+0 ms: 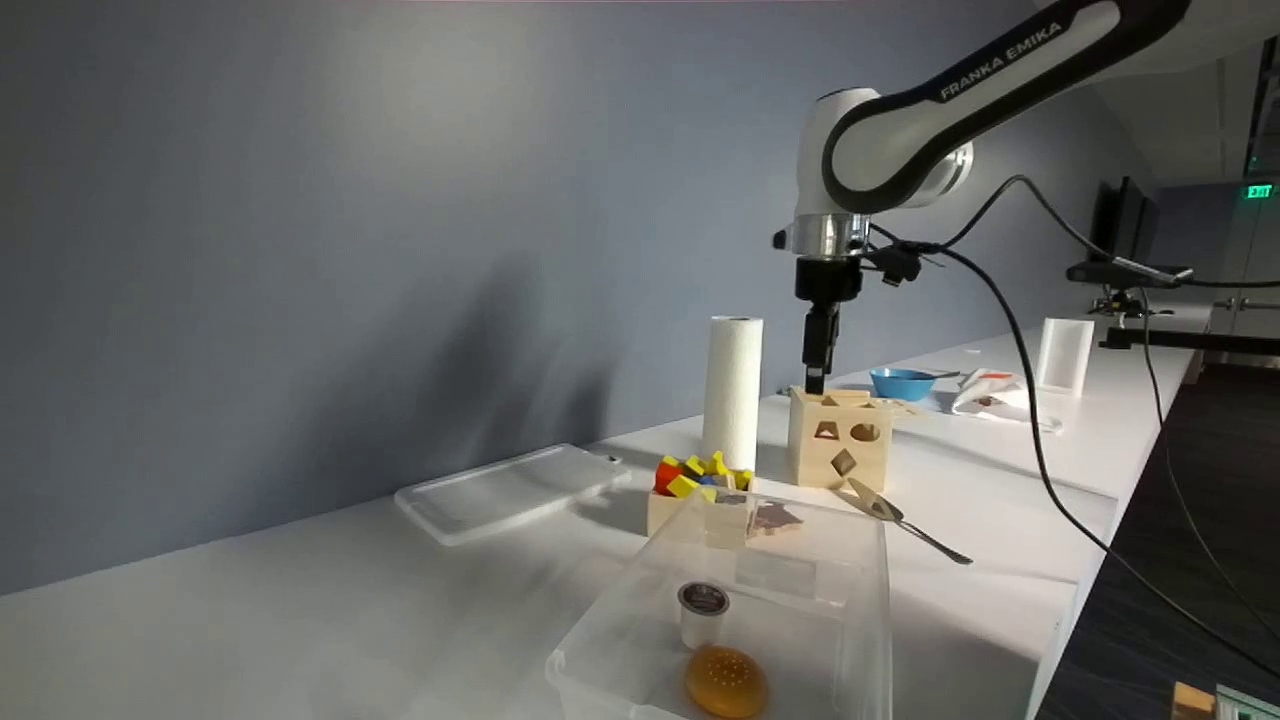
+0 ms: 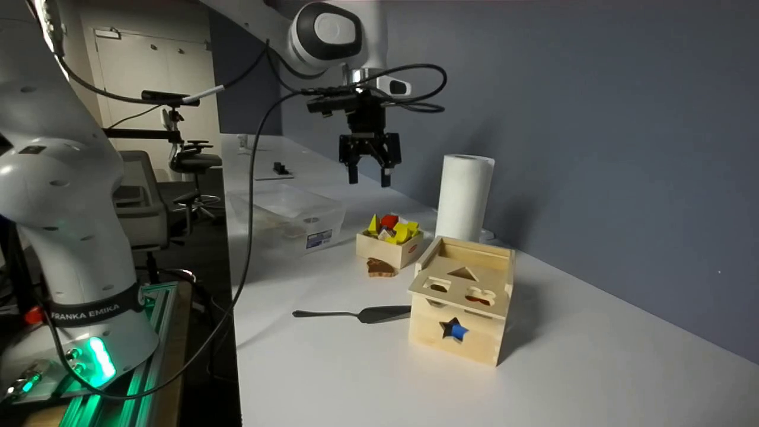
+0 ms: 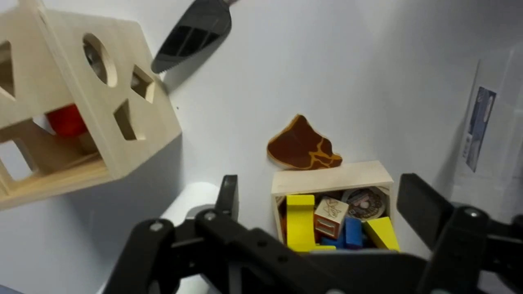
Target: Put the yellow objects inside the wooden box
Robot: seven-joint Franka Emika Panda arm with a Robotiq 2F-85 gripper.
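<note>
In an exterior view, the gripper (image 2: pixel 369 177) hangs, jaws spread, higher than the low wooden box (image 2: pixel 379 251). In an exterior view, the box (image 1: pixel 658 511) sits below and left of it. In the wrist view, yellow objects (image 3: pixel 300 220) inside the box show between the jaws.

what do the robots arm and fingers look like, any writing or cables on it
The arm is white, with rounded segments, black trim and FRANKA EMIKA in pale letters on black. A silver metal ring circles its working end; below that the hardware is mostly black, down to two slim fingers. Dark cables loop off it, and a light low on the arm glows green.
</note>
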